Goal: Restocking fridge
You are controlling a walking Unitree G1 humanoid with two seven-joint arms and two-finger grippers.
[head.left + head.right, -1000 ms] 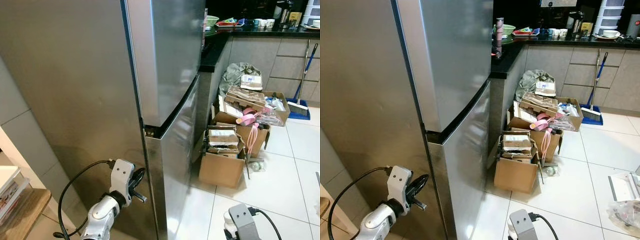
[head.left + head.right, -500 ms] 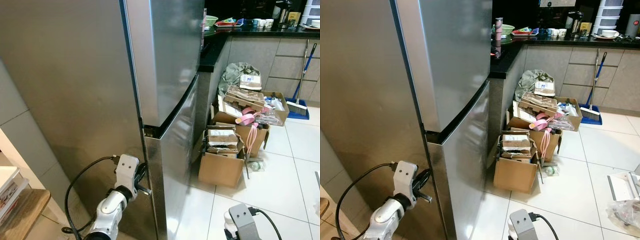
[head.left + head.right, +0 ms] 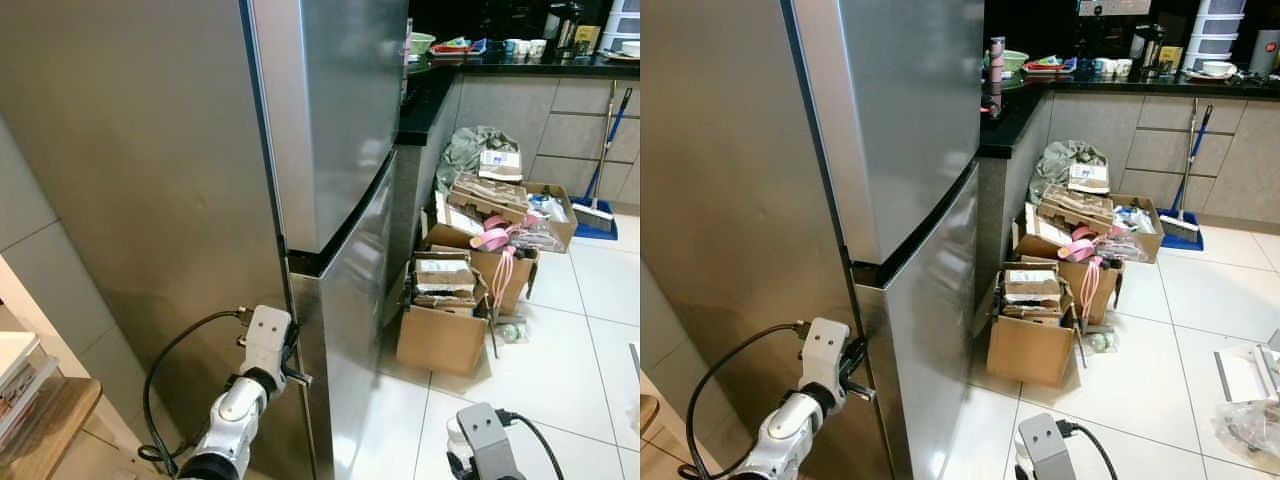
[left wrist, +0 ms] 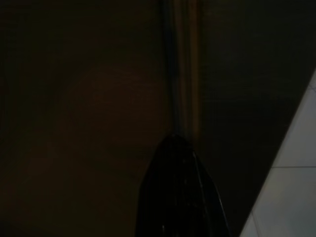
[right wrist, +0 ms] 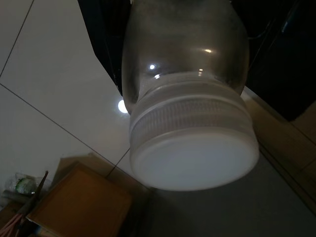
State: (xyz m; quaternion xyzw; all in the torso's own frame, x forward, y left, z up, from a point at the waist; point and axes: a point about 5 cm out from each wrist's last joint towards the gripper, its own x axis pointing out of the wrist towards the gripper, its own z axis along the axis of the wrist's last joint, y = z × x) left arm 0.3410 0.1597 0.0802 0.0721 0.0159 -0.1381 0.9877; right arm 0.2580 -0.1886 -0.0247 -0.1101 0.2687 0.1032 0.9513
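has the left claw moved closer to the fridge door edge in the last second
Yes. The left claw has moved rightward to the vertical edge of the silver steel fridge's lower door, and its black fingertips now sit at the seam.

Your head views are sharp and evenly lit, soft sheen on the fridge [image 3: 330, 120]. Left wrist's nearly black, right wrist dim with little glare spots.

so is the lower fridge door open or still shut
Shut. The lower fridge door sits flush with the cabinet; the left claw is at its edge.
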